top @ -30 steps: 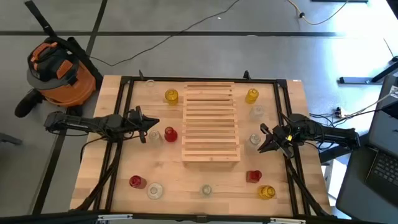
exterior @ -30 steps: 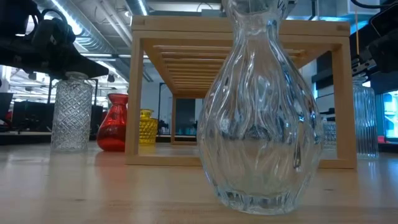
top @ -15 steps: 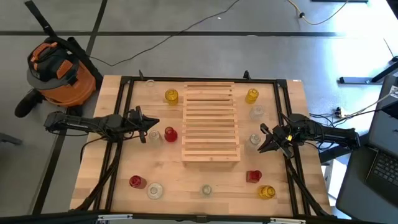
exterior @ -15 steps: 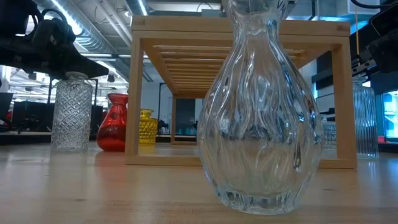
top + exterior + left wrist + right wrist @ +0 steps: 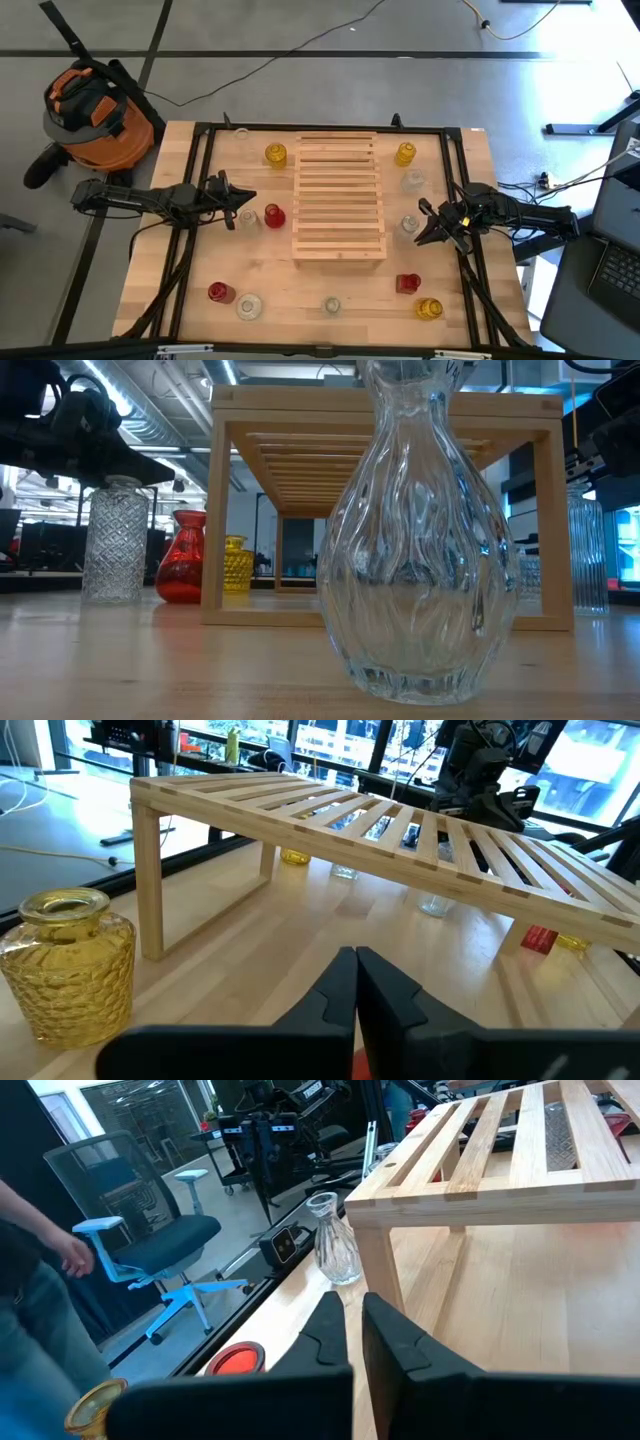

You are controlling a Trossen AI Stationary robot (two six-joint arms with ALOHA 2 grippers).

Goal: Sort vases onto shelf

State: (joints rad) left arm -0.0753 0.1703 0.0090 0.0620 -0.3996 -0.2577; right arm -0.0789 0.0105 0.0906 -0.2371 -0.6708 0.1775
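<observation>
The slatted wooden shelf (image 5: 338,205) stands on its legs at the table's middle. Small vases stand upright on their bases around it: yellow ones (image 5: 275,154) (image 5: 404,153) (image 5: 429,309), red ones (image 5: 273,216) (image 5: 219,292) (image 5: 407,283), and clear ones (image 5: 247,219) (image 5: 408,224) (image 5: 331,305). My left gripper (image 5: 243,203) hovers left of the shelf, near the clear and red vases, with its fingers shut (image 5: 355,965). My right gripper (image 5: 424,222) hovers right of the shelf beside a clear vase, open by a narrow gap (image 5: 350,1325). Neither holds anything.
An orange shop vacuum (image 5: 95,112) sits on the floor beyond the table's far left corner. A black frame (image 5: 205,150) runs along the tabletop's edges. A person (image 5: 40,1280) and an office chair (image 5: 150,1245) show in the room beyond the table.
</observation>
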